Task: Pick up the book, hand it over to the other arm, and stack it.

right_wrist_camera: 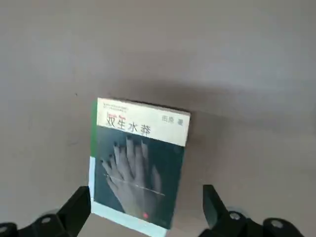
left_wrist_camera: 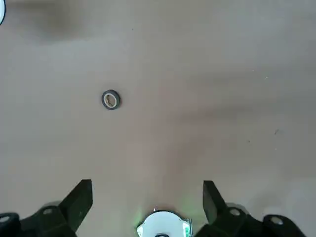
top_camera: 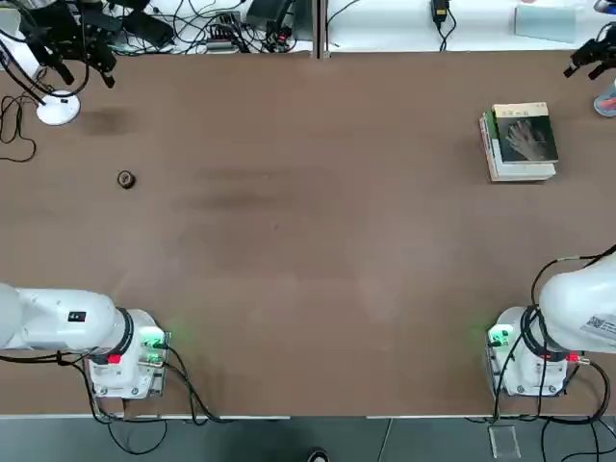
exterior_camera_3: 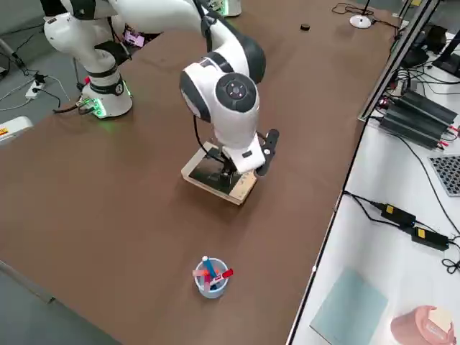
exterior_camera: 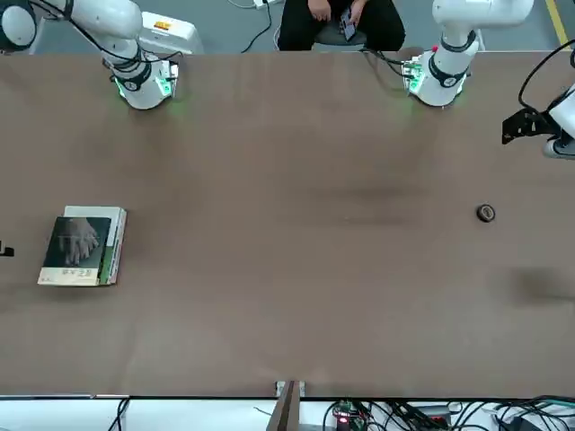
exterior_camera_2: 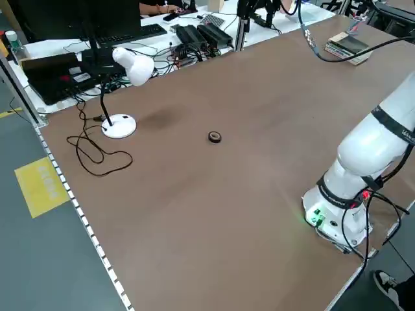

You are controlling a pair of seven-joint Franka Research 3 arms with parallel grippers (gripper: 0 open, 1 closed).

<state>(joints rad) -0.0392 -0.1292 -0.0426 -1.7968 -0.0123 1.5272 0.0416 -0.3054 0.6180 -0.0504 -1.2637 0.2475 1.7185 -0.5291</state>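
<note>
A: What fills the scene?

B: A wide brown table (top_camera: 308,241) takes up nearly all of it. Two white robot arms stand at its near edge, their bases lit green, one at each corner in the top view.

A: Where are the arms?

B: The right arm reaches out over the far right part of the table. Its right end effector (right_wrist_camera: 145,210) hangs above the books and is spread wide, the dark fingers (right_wrist_camera: 74,207) standing on either side of the cover without touching it. The left arm is drawn back by its base; its left end effector (left_wrist_camera: 147,202) is also spread wide over bare table, holding nothing.

A: And the book?

B: The book (top_camera: 526,137), thin and dark grey with a pale hand on the cover and a tan band along one edge, lies flat on top of a thicker green-and-white book (top_camera: 493,144). The pair sits near the table's far right corner, well apart from everything else.

A: Anything else on the table?

B: A white desk lamp (exterior_camera_2: 126,71) stands at the far left corner, with its cord looping beside it. A small dark ring (top_camera: 126,179) lies alone on the left side. A small cup of pens (exterior_camera_3: 210,276) stands near the right edge, past the books. Cables and power bricks run along the strip beyond the table's far edge.

A: Is anyone there?

B: A seated person (exterior_camera: 341,22) in dark clothes shows behind the arms in the front view.
</note>
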